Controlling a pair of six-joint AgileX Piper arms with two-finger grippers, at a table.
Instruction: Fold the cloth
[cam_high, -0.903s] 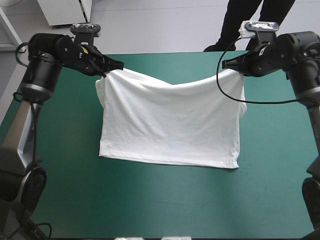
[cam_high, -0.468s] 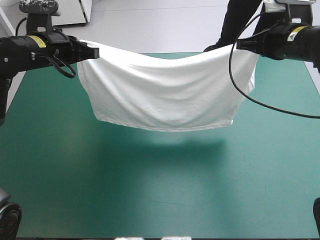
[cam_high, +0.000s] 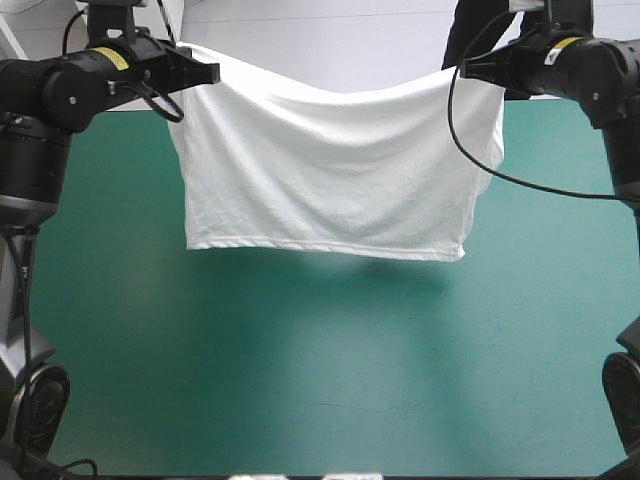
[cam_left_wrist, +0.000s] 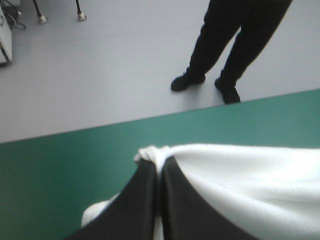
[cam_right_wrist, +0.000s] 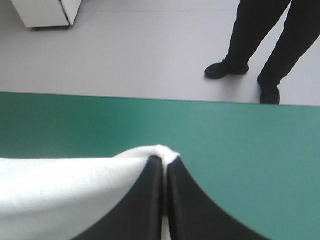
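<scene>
At ten o'clock over the table (cam_high: 300, 380), the left gripper (cam_high: 212, 72) is pinching one top corner of the T-shirt (cam_high: 330, 170), its black fingers all but closed on the fabric. The T-shirt is hanging clear of the table as a sheet between both arms, its top edge sagging at twelve o'clock. At two o'clock the right gripper (cam_high: 462, 70) is clamping the other corner just as tightly. A corner is probably at risk of slipping if the arms pull apart, since only a small wad is poking past each tip. Only the wrist views are showing that, and only the high view is showing the sag and the hem.
</scene>
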